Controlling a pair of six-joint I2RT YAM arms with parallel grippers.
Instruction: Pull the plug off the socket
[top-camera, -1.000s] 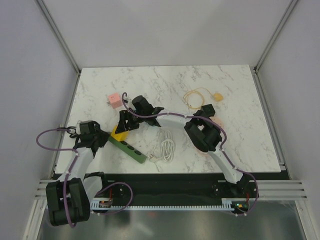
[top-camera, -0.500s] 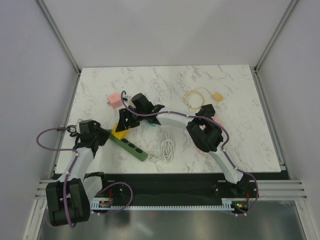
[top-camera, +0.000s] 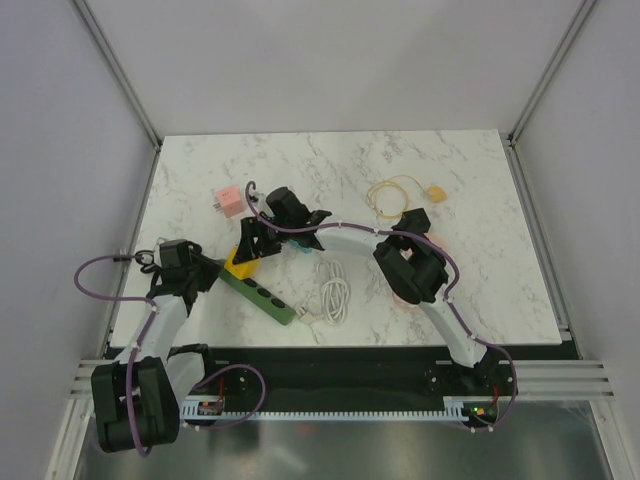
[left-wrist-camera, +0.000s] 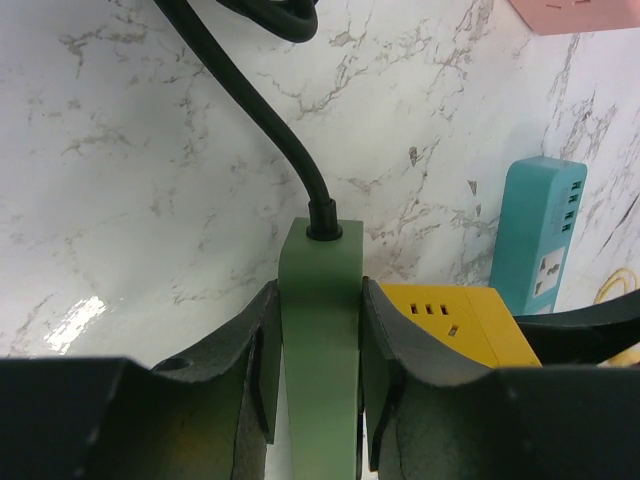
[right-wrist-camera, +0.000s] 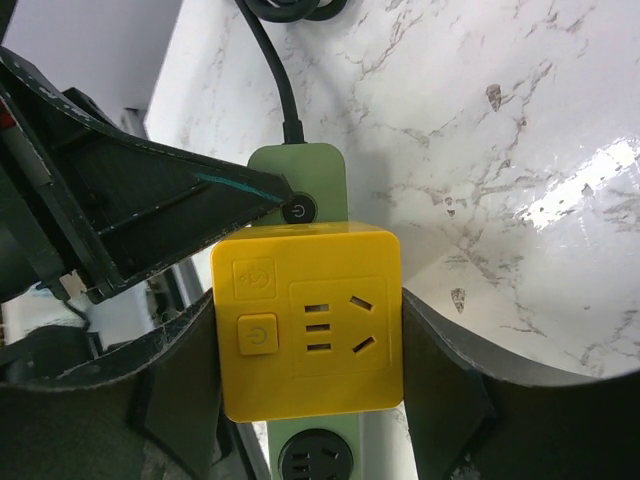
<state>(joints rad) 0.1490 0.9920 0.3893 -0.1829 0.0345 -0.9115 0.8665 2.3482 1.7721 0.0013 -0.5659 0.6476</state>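
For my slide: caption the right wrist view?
Right gripper grips the yellow plug adapter seated on the green power strip.

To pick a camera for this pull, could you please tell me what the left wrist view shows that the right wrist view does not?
Only the left wrist view: a teal power strip, the corner of a pink block, and the left gripper shut on the green power strip. Only the right wrist view: the right gripper shut on the yellow plug, whose button face shows. Both: green power strip, yellow plug, black cord, marble table.
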